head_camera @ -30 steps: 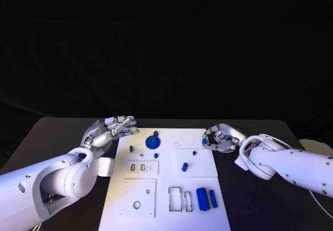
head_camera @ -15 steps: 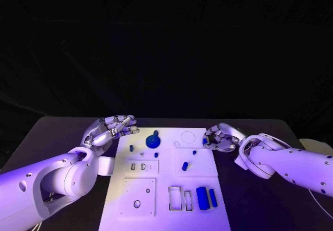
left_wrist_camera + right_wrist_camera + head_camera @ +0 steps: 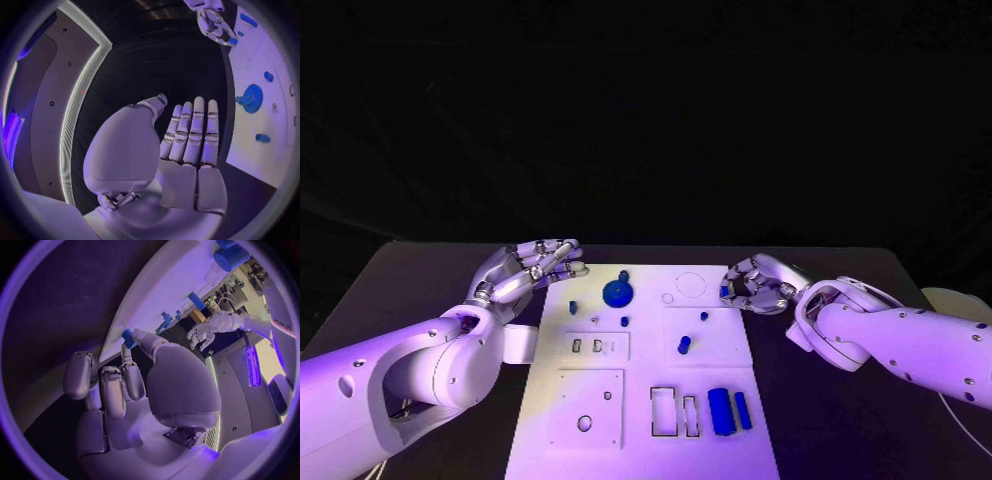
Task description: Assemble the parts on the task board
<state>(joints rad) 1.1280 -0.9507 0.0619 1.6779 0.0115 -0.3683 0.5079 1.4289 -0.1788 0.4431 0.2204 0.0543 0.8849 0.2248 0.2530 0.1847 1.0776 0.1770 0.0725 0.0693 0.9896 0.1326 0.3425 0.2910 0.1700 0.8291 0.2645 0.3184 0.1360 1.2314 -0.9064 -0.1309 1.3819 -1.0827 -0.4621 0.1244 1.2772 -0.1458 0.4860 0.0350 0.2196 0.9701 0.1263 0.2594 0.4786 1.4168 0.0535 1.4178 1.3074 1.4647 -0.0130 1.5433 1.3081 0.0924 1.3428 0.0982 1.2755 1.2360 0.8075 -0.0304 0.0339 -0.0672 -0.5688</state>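
Partly hidden behind curled fingers, a small blue part (image 3: pixel 727 293) sits pinched in the right hand (image 3: pixel 759 287) at the far right edge of the task board (image 3: pixel 646 400); the right wrist view shows that piece (image 3: pixel 128 337) plainly, at the tips of thumb and finger. The left hand (image 3: pixel 531 268) hovers off the board's far left corner, and its wrist view shows the fingers (image 3: pixel 190 132) straight, side by side, holding nothing. On the board lie a blue disc (image 3: pixel 617 293), a short peg (image 3: pixel 684 346) and two blue bars (image 3: pixel 728 412) near the front; their exact shapes are hard to make out.
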